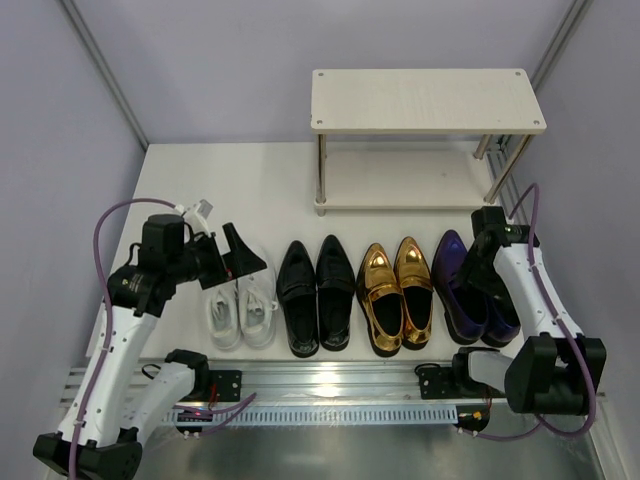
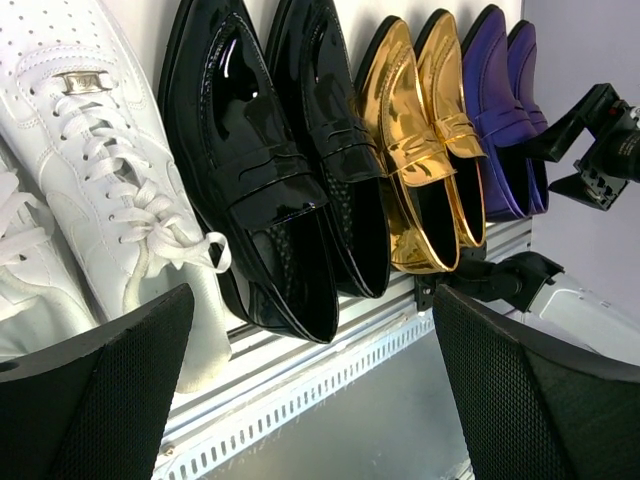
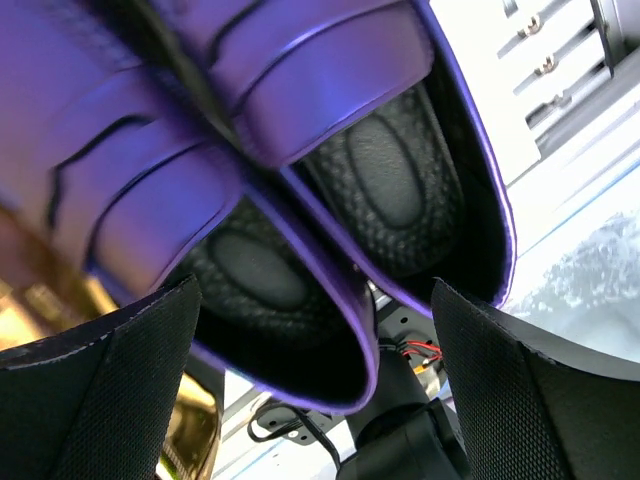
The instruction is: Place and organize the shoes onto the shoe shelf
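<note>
Purple loafers (image 3: 300, 110) lie on the surface (image 1: 260, 180) below the spread right jaws (their dotted insoles (image 3: 385, 185) show only at the wrist); left jaws, also spread, hang over the white sneakers (image 2: 90, 200).

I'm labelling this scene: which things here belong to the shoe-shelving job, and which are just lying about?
Job:
white sneakers
black loafers
gold loafers
purple loafers
shoe shelf

Not part of it:
metal rail
slotted strip
</note>
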Controlling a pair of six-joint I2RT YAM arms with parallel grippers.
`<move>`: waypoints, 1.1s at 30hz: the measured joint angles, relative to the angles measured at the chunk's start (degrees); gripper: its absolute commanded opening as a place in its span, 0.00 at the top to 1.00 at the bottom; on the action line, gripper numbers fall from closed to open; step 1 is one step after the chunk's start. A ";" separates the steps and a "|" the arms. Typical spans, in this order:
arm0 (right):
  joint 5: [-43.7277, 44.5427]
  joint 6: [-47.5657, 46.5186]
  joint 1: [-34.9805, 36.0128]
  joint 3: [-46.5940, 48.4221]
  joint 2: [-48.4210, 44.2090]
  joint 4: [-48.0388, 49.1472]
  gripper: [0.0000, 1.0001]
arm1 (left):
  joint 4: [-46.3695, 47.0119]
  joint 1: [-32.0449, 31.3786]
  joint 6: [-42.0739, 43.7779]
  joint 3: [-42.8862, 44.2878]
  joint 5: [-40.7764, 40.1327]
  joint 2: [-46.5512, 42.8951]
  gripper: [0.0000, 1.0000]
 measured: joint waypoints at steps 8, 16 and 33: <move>-2.73 -1.77 -6.01 -1.60 4.26 2.10 0.17 | 0.11 0.00 -0.09 -2.21 -0.26 -0.72 0.00; -8.09 -5.31 -7.41 -2.62 7.98 5.92 0.73 | 1.22 0.00 -0.70 -3.21 -0.35 -0.94 0.00; -17.40 -8.50 -7.65 -1.14 -5.64 0.63 0.96 | 3.19 0.00 -4.76 -7.50 -0.55 -5.44 0.00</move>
